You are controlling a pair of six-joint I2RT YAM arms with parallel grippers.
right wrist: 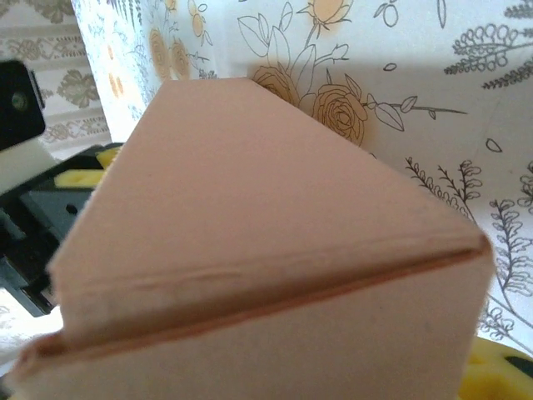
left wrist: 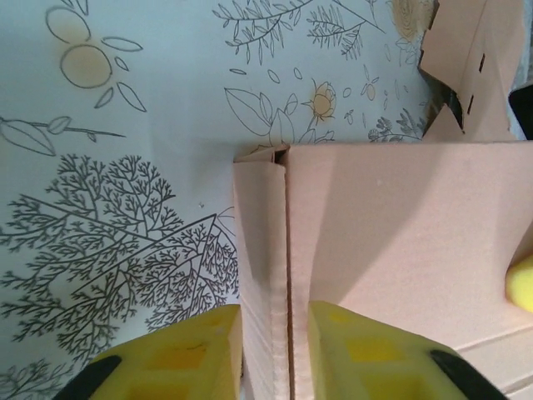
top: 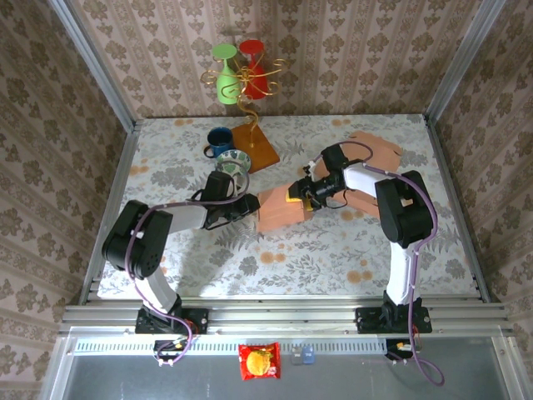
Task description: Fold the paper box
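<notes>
The brown paper box (top: 279,210) lies at the table's middle, partly folded. My left gripper (top: 248,205) meets it from the left. In the left wrist view its yellow fingers (left wrist: 179,358) straddle the box's doubled-over side wall (left wrist: 271,275) and this gripper (left wrist: 275,354) is opening, partly open. My right gripper (top: 301,196) sits at the box's right end, one yellow finger (left wrist: 520,283) resting on the top panel. The box (right wrist: 275,250) looms close in the right wrist view, with a yellow finger (right wrist: 500,371) at the bottom right; the jaws are hidden.
A second flat cardboard sheet (top: 376,148) lies at the back right. A blue cup (top: 221,140), a patterned bowl (top: 233,162) and a wooden-based stand (top: 258,148) holding a green glass (top: 225,79) and a red glass (top: 254,67) stand behind the left gripper.
</notes>
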